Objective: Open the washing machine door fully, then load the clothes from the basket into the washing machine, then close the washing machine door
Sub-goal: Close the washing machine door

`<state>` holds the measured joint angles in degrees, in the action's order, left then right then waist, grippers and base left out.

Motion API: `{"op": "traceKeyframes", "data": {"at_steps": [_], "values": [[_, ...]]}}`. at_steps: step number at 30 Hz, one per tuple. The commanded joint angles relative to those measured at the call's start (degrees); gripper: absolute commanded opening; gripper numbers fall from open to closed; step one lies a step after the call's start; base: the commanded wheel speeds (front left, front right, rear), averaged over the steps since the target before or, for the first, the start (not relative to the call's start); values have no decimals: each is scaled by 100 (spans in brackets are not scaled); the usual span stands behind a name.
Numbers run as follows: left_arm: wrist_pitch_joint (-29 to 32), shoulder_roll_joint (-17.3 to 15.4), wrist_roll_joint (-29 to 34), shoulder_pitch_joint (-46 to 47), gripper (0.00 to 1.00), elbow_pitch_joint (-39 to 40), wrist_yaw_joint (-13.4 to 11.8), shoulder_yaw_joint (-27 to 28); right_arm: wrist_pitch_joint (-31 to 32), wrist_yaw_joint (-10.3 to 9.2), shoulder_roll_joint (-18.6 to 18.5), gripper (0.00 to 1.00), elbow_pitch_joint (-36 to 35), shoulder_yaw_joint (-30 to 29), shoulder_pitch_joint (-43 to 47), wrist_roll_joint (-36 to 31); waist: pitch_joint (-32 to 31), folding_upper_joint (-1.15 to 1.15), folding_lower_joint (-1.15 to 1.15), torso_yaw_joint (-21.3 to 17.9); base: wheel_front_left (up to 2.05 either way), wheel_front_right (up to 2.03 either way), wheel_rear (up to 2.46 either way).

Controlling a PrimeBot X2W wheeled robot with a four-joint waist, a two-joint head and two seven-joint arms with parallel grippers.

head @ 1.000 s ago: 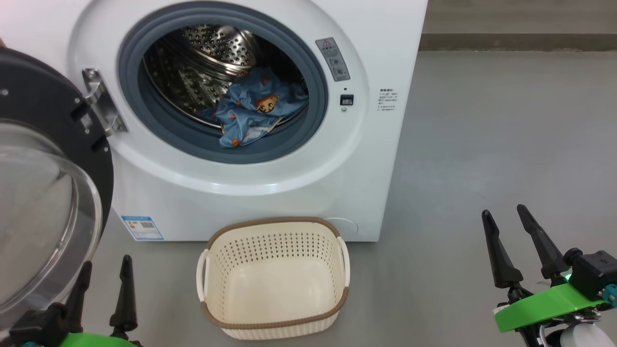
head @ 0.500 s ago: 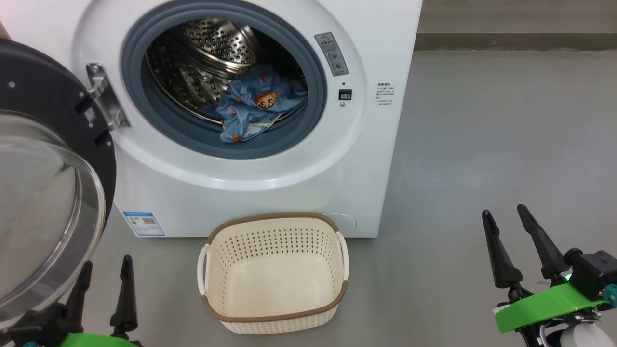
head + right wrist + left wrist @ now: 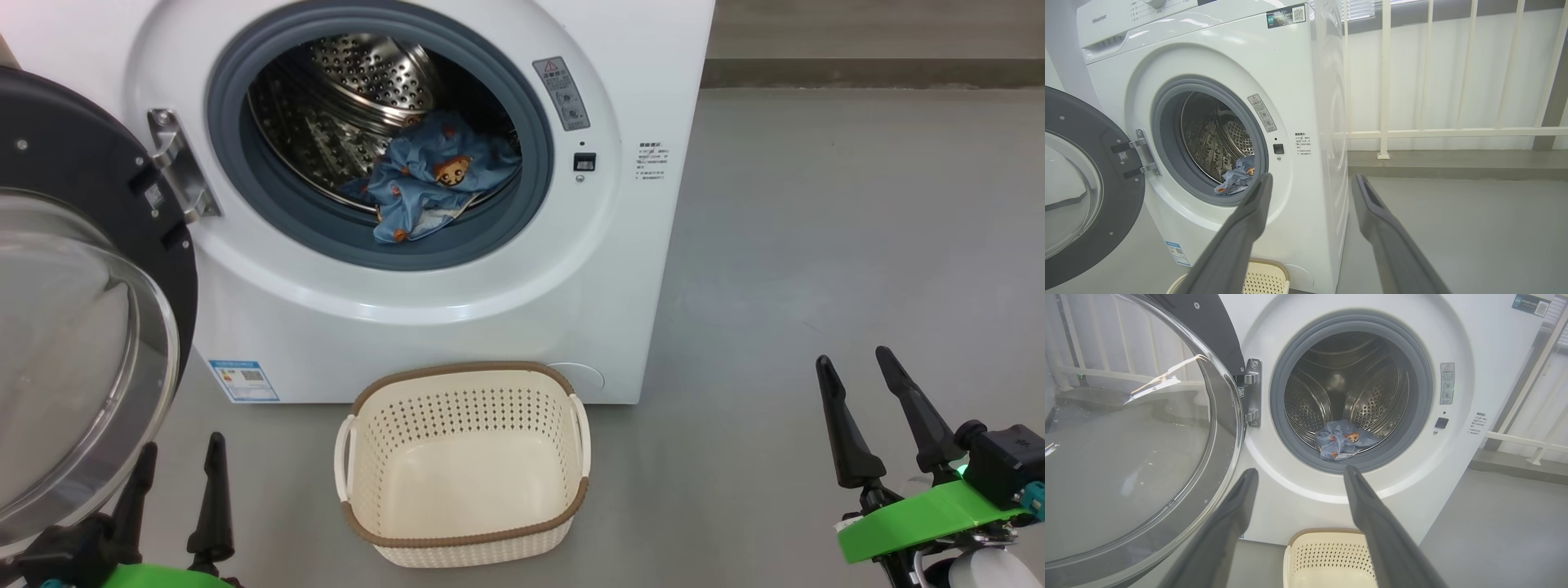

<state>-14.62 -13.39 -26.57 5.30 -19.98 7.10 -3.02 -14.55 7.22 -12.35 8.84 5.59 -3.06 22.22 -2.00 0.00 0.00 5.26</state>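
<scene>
The head view looks down on the washing machine (image 3: 457, 327). Its door (image 3: 82, 163) stands swung wide to the left on a metal hinge (image 3: 175, 167). The clothes (image 3: 433, 184), light blue with orange-brown prints, lie at the front of the steel drum (image 3: 351, 98), and one edge reaches onto the grey-blue seal (image 3: 326, 237). The basket (image 3: 465, 369) stands on the floor just before the machine, with its cream bottom bare.

The left gripper (image 3: 181, 447) is at the lower left, near the door's glass bowl. The right gripper (image 3: 854, 359) is at the lower right, well apart from the machine. Both have their jaws spread and hold nothing.

The left wrist view looks straight into the drum and gives its back wall and ribs. The right wrist view gives the machine's top with the control panel (image 3: 1126, 12), a QR sticker (image 3: 1286, 15) and the white right side.

The floor (image 3: 816, 245) is smooth and grey. Behind a low kerb, a white railing (image 3: 1384, 81) stands before a white wall.
</scene>
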Motion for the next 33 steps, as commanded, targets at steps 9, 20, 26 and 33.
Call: {"op": "traceKeyframes", "data": {"at_steps": [9, 20, 26, 33], "values": [[-38, -172, -13, 113, 100, 87, 4, 169, -45, 26, -40, 100, -126, 108, -93, 77, -15, 0, 0, 59, 0, 0, 0], [-34, -254, 28, 124, 100, 45, -96, 135, -45, 26, 5, 100, -112, 122, -76, 93, -49, 0, 0, 446, 0, 0, 0], [-26, -282, 74, 106, 100, 51, -201, 115, -45, 26, 6, 100, -91, 136, -71, 109, -65, 0, 0, 816, 0, 0, 0], [-26, -317, 122, 87, 100, 74, -305, 110, -45, 26, 35, 100, -69, 178, -64, 121, -86, 0, 0, 1207, 0, 0, 0]]}}
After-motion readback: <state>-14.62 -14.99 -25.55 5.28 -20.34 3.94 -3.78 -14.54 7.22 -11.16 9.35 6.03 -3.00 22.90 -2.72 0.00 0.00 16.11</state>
